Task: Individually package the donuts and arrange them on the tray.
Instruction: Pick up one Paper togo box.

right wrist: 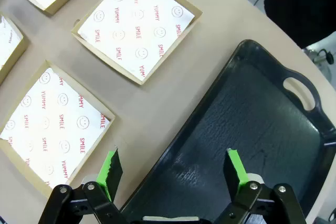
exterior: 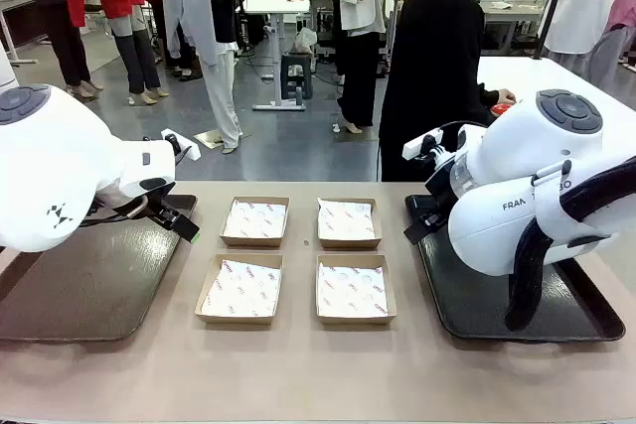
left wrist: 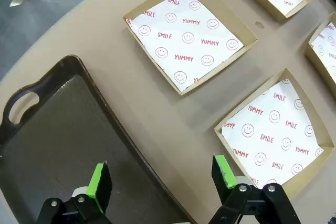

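Two dark trays lie on the table, one at the left (exterior: pixel 89 290) and one at the right (exterior: pixel 467 310). My left gripper (exterior: pixel 187 227) hangs open over the left tray's inner edge (left wrist: pixel 58 129), its fingers (left wrist: pixel 100 184) holding nothing. Above the right tray's inner rim (right wrist: pixel 252 124), my right gripper (exterior: pixel 417 225) stands open and empty. The wrist views show the left gripper (left wrist: pixel 161 178) and the right gripper (right wrist: pixel 173 167) with jaws wide apart. A small red thing (exterior: pixel 502 107) sits by the person's hand; I cannot tell if it is a donut.
Between the trays, several shallow cardboard boxes with printed paper sit in a square: far left (exterior: pixel 254 221), far right (exterior: pixel 349 222), near left (exterior: pixel 239 289), near right (exterior: pixel 355 288). None holds anything. A person in black (exterior: pixel 437 67) stands at the far side.
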`<act>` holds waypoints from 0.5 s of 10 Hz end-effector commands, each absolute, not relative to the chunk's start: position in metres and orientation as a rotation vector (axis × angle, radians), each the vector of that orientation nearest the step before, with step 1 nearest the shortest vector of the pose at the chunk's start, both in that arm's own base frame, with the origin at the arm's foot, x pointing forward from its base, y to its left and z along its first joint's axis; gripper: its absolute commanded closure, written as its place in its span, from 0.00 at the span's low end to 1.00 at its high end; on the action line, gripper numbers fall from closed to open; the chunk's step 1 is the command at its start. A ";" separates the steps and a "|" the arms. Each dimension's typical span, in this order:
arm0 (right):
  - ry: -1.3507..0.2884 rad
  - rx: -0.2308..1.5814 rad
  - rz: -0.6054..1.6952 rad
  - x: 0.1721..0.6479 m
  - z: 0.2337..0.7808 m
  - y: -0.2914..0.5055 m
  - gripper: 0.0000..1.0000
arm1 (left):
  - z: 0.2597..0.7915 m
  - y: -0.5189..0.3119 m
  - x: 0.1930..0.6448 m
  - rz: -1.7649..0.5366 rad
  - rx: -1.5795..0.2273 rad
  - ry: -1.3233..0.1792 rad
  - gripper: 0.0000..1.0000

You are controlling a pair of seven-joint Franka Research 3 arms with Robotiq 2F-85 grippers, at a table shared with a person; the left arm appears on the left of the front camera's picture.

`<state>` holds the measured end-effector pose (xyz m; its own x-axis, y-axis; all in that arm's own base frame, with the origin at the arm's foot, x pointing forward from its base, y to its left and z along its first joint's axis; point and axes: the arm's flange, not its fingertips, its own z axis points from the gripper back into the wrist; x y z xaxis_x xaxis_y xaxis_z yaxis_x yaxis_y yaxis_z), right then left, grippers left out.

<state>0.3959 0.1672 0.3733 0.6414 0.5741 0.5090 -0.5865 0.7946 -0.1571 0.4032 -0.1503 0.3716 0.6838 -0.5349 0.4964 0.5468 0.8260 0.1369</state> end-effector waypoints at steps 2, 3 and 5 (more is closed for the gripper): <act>-0.572 0.023 0.662 0.396 0.373 0.167 0.00 | 0.372 -0.150 0.403 -0.607 -0.023 -0.549 0.00; -0.572 0.023 0.662 0.396 0.373 0.167 0.00 | 0.372 -0.150 0.403 -0.607 -0.023 -0.549 0.00; -0.572 0.023 0.662 0.396 0.373 0.167 0.00 | 0.372 -0.150 0.403 -0.607 -0.023 -0.549 0.00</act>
